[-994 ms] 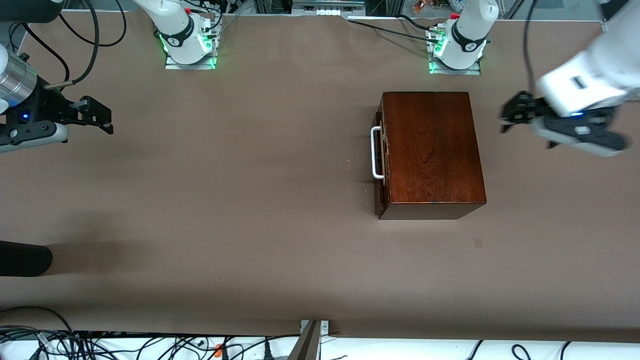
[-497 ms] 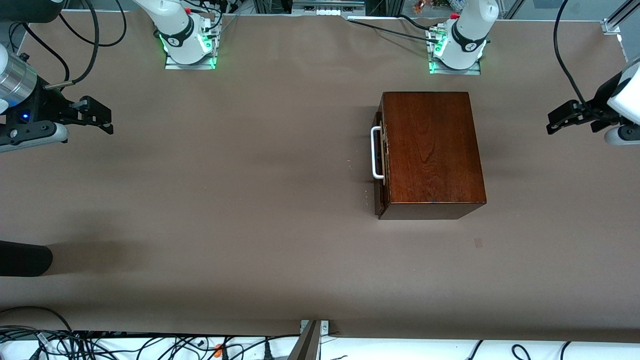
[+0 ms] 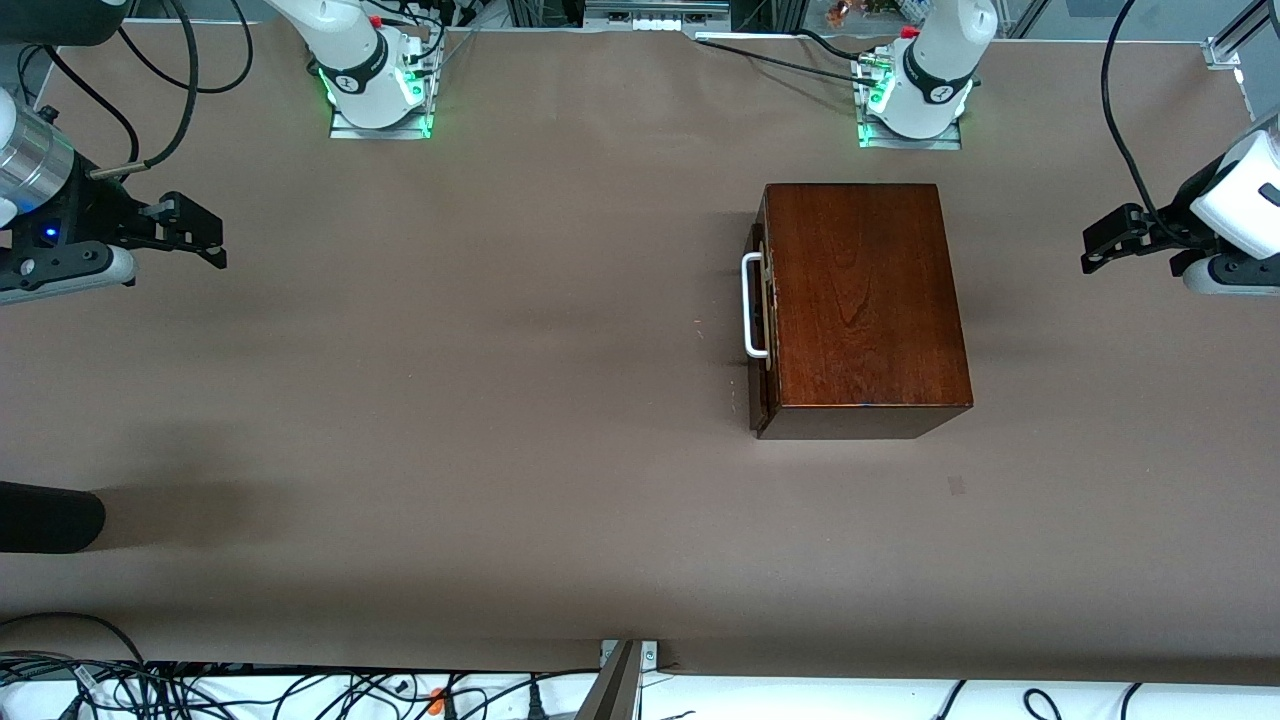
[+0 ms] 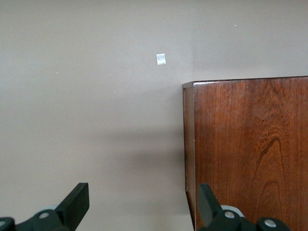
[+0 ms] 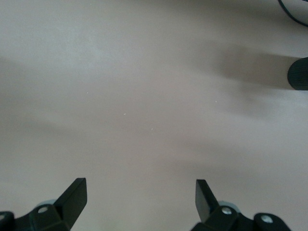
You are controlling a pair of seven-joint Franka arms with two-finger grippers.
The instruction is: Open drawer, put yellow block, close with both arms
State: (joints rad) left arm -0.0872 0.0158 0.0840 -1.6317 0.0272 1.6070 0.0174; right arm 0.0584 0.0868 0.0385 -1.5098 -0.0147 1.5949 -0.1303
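Note:
The glossy reddish-brown wooden box (image 3: 865, 300) stands toward the left arm's end of the table. Its drawer (image 3: 758, 330) is pushed in, and the white U-shaped handle (image 3: 750, 305) faces the right arm's end. The box also shows in the left wrist view (image 4: 250, 149). The yellow block is out of view. My left gripper (image 3: 1098, 245) is open and empty, up over the table at the left arm's end, apart from the box. My right gripper (image 3: 205, 235) is open and empty, waiting over the table at the right arm's end.
A dark rounded object (image 3: 50, 517) juts in over the table's edge at the right arm's end, also in the right wrist view (image 5: 298, 73). A small pale mark (image 3: 957, 486) lies on the brown table (image 3: 480, 400) nearer the front camera than the box. Cables run along the table's edges.
My left arm has pulled away from the box toward the left arm's end of the table, then eased slightly back. The right arm and the box have not moved.

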